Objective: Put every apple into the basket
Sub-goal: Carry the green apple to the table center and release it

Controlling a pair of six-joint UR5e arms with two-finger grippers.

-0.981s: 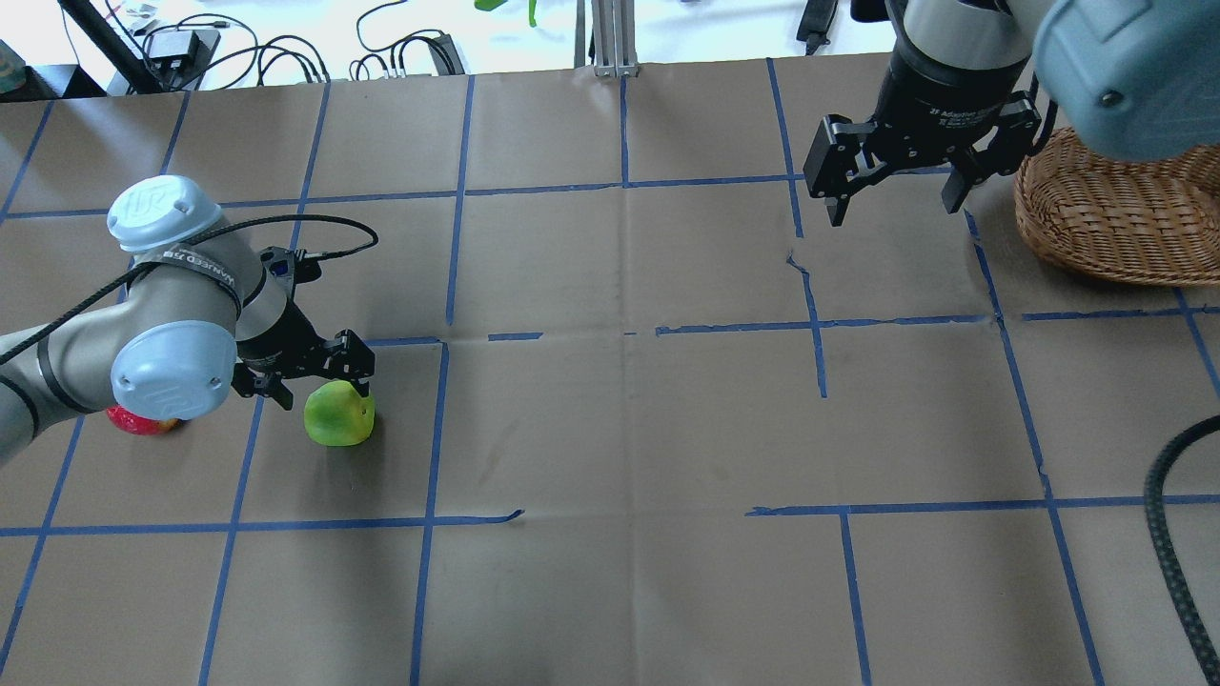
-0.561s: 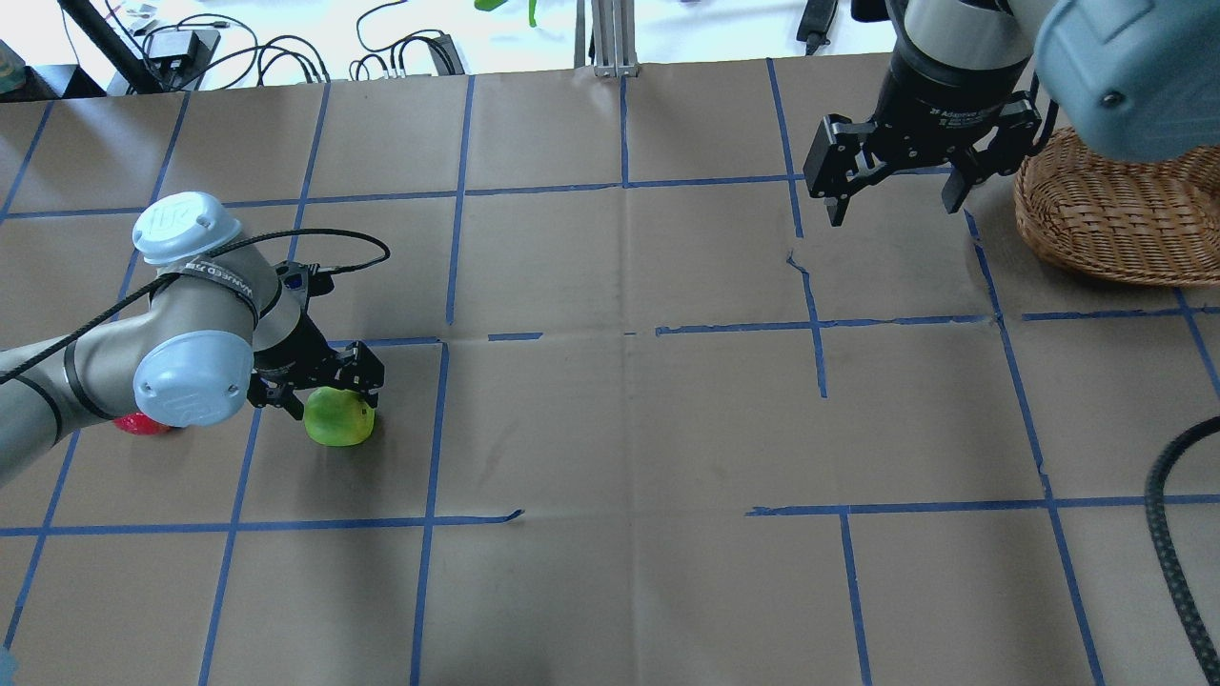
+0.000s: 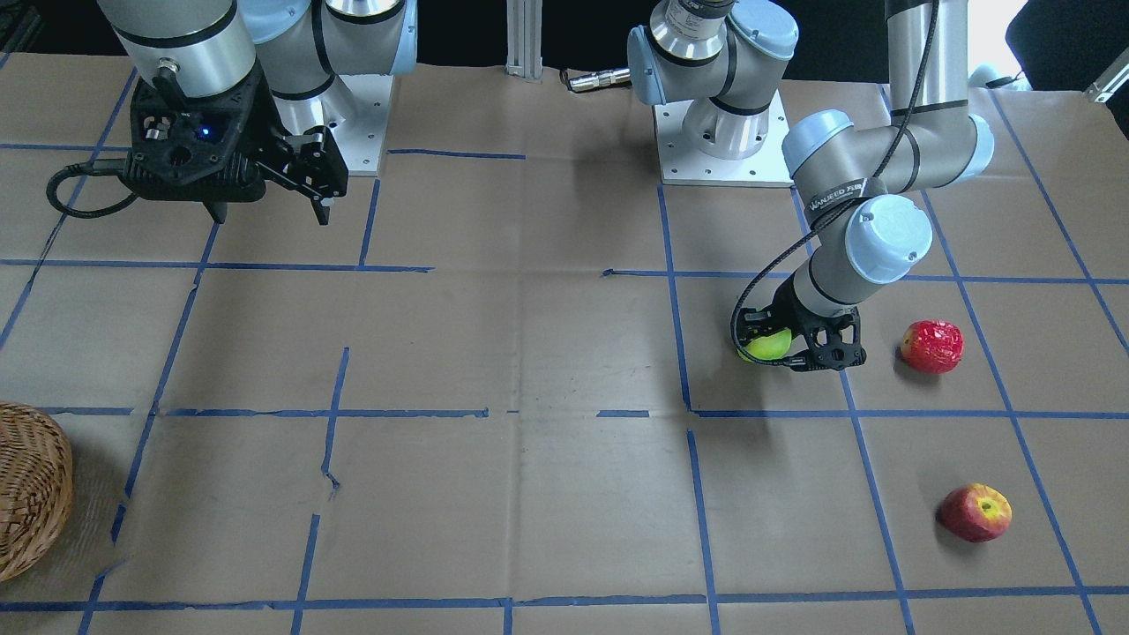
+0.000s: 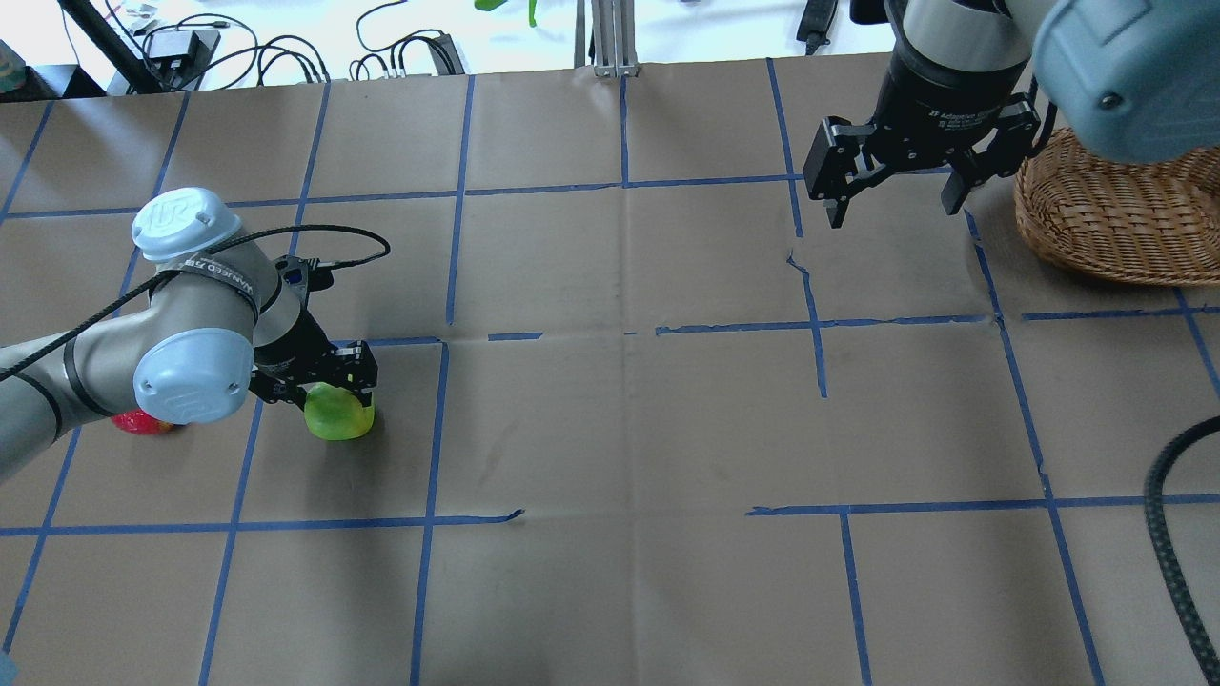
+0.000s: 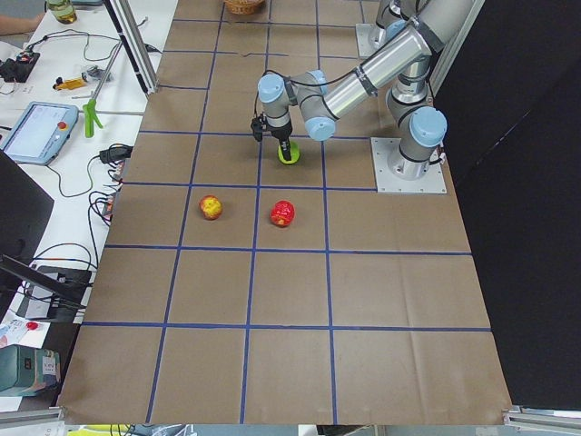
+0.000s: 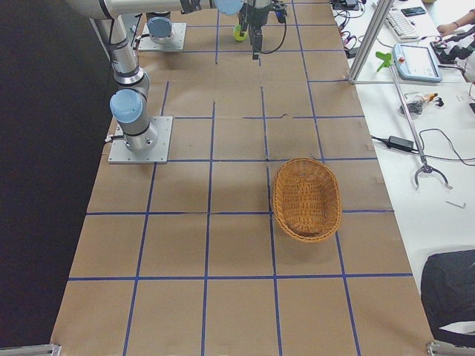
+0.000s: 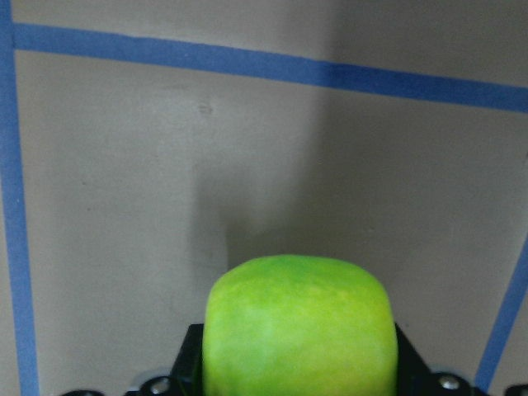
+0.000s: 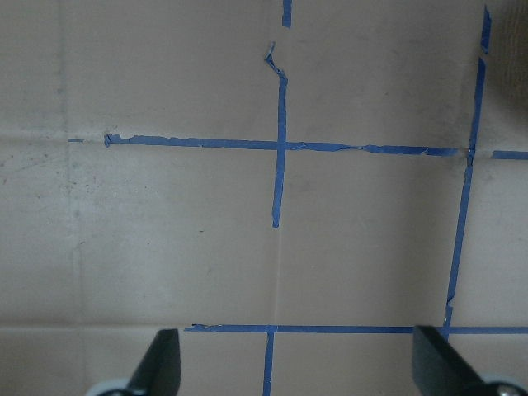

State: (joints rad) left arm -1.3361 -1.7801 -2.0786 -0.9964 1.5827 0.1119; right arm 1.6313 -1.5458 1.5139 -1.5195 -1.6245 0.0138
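My left gripper (image 4: 319, 391) is down over the yellow-green apple (image 4: 338, 417) at the table's left, its jaws closed against the apple's sides; the apple rests on the paper. In the left wrist view the apple (image 7: 301, 330) fills the space between the fingers. The deep red speckled apple (image 3: 932, 346) lies just beyond that arm, half hidden under its elbow in the overhead view (image 4: 143, 422). The red apple with yellow patches (image 3: 975, 512) lies farther out. My right gripper (image 4: 891, 205) hangs open and empty above the table beside the wicker basket (image 4: 1106, 219).
Brown paper with a blue tape grid covers the table. The basket (image 6: 306, 199) sits at the far right end. A black cable (image 4: 1168, 534) hangs at the right edge. Cables and devices lie on the bench beyond the table.
My left gripper has moved down a little over the green apple, and its jaws have come in on the apple. The right arm has not moved.
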